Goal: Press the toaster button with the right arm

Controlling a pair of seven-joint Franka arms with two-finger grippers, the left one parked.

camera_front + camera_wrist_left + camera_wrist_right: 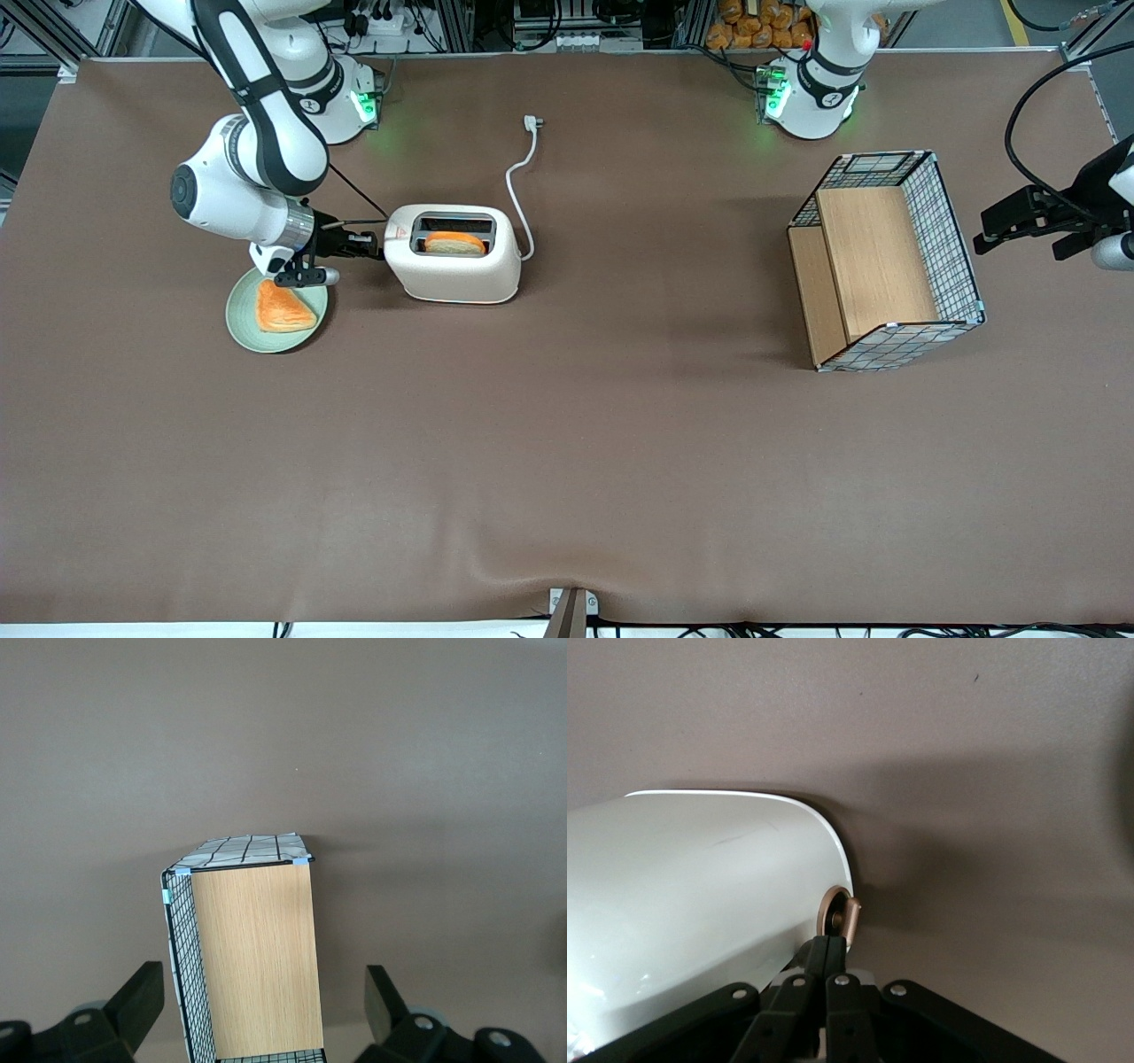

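The cream-white toaster (456, 266) stands on the brown table with a slice of toast (454, 243) in its top slot. The right arm (257, 168) reaches low toward the toaster's narrow end. Its gripper (376, 244) is shut, fingers pressed together with nothing between them, the tips at that end. In the right wrist view the gripper (829, 944) has its tips right against the toaster button (842, 916), a small round tab sticking out from the curved white toaster (700, 895).
A green plate (241, 316) with a toast slice (283, 307) lies under the arm's wrist, beside the toaster. The white cord and plug (521, 168) trail from the toaster toward the arm bases. A wire basket with wooden panels (886, 257) sits toward the parked arm's end.
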